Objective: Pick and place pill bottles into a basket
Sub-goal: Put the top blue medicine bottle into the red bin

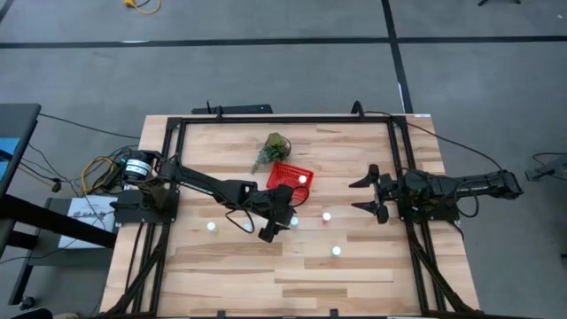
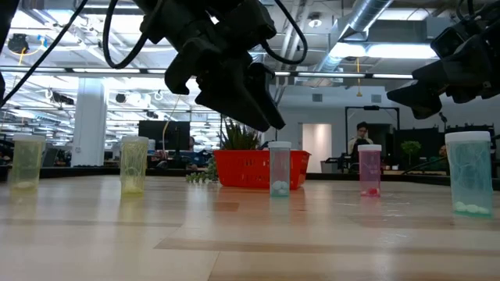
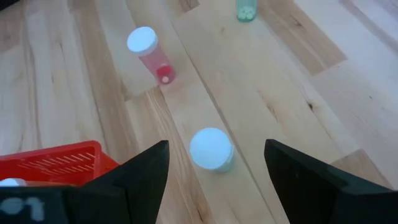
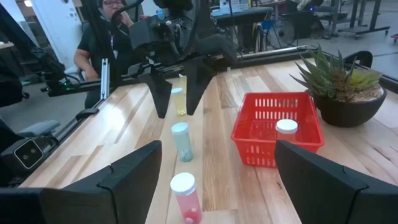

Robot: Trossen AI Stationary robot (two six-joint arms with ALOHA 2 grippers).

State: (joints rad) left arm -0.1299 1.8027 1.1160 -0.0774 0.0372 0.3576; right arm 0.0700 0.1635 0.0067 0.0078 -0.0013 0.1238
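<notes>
My left gripper [image 1: 279, 223] is open and hangs just above a teal pill bottle with a white cap [image 3: 210, 149]. Its fingers [image 3: 149, 177] are still above the cap without touching it. The bottle stands upright on the table just in front of the red basket [image 1: 291, 177]. The basket holds one white-capped bottle [image 4: 286, 126]. A pink bottle [image 3: 152, 56], another teal bottle [image 2: 469, 172] and two yellowish bottles [image 2: 133, 164] stand upright on the wood. My right gripper [image 1: 365, 195] is open and empty, raised at the table's right, pointing toward the basket.
A potted green plant [image 1: 275, 146] stands just behind the basket. A black frame [image 1: 283, 120] runs around the table's edges. A person [image 4: 109, 37] sits beyond the table's left side. Bare wood lies toward the near edge [image 1: 283, 283].
</notes>
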